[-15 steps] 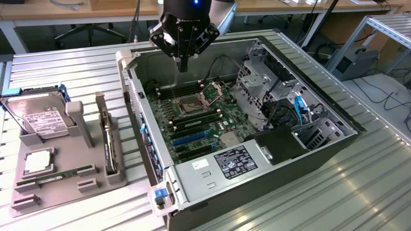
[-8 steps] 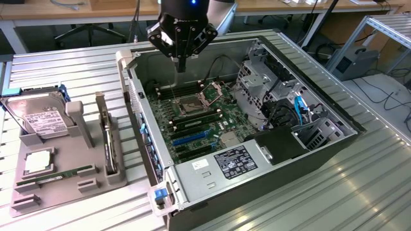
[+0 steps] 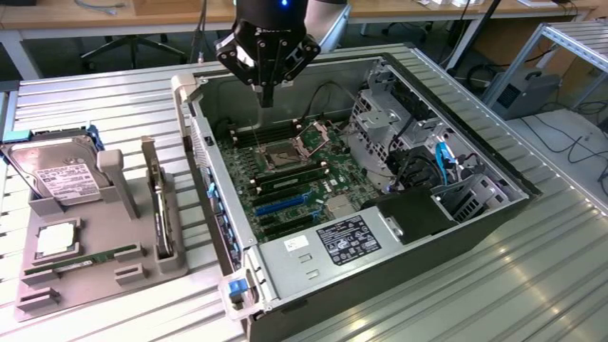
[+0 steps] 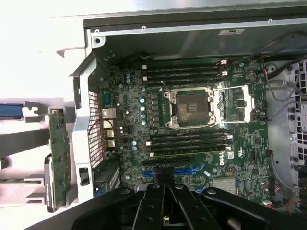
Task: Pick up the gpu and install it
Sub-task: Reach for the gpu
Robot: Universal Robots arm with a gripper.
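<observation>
The gpu stands on edge in a grey holder on the table, at the exterior view's left of the open computer case. In the wrist view the gpu appears edge-on as a green strip outside the case wall. My gripper hangs over the back part of the case, above the motherboard, fingers shut together and holding nothing. In the wrist view my gripper sits over the blue expansion slots, well apart from the gpu.
The grey holder also carries a silver hard drive, a processor and a narrow green RAM stick. Inside the case are the open CPU socket, drive cages and loose cables. The table is ribbed metal.
</observation>
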